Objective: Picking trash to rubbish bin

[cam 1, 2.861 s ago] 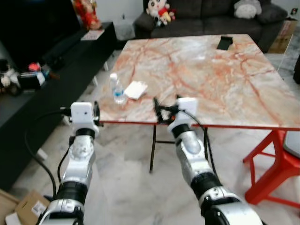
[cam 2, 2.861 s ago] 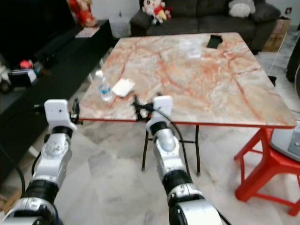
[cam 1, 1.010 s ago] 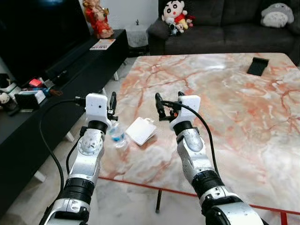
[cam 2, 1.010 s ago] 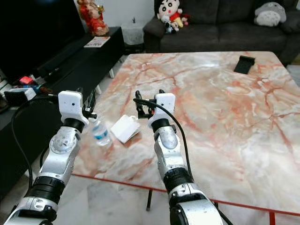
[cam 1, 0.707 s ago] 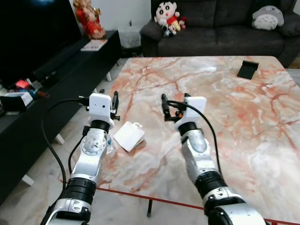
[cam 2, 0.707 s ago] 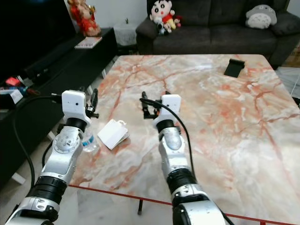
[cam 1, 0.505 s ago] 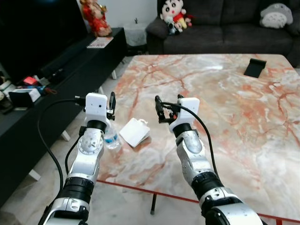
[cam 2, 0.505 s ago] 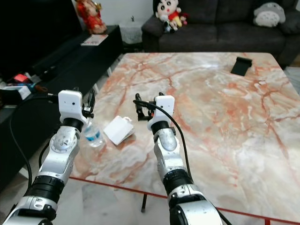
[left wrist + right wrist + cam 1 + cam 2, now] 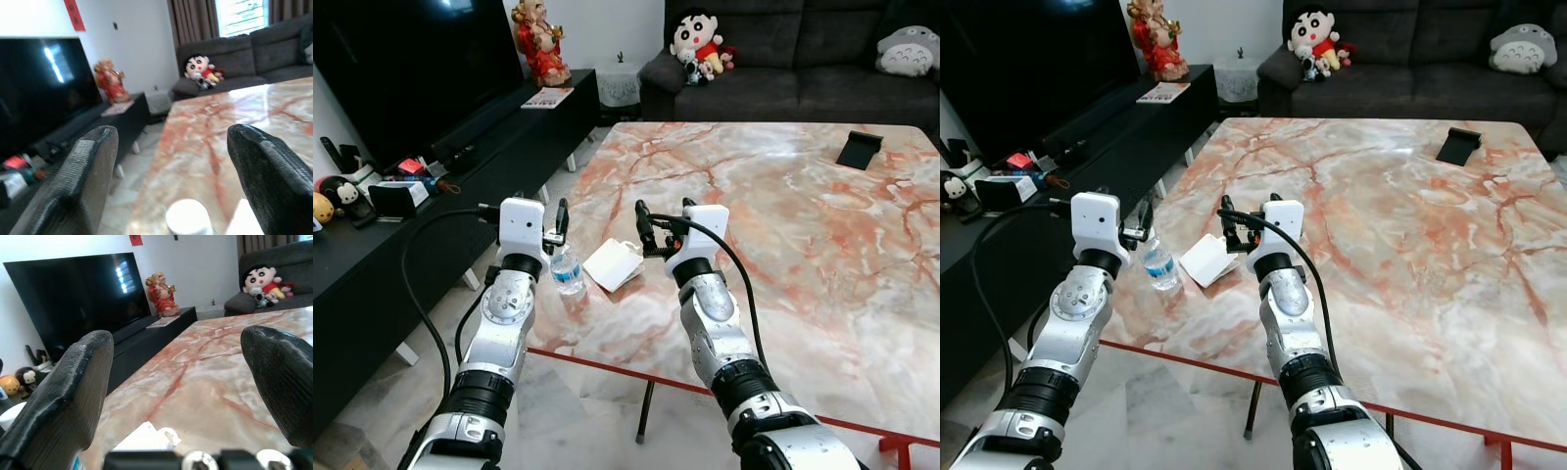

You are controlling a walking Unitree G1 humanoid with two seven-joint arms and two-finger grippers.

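Your left tool (image 9: 541, 226), fingers apart, has come in just above the water bottle (image 9: 567, 271) standing near the desk (image 9: 822, 225) edge, while your right tool (image 9: 660, 224), also spread, hovers beside the white packet (image 9: 613, 263).

Head stereo pair: looks forward and down over both arms onto the marble table (image 9: 783, 196), sofa (image 9: 1400, 59) far. Wrist cameras: each sits low and close above the tabletop, sighting between its own two black fingers (image 9: 93, 166) toward the television (image 9: 83, 289) and sofa, which all views share.
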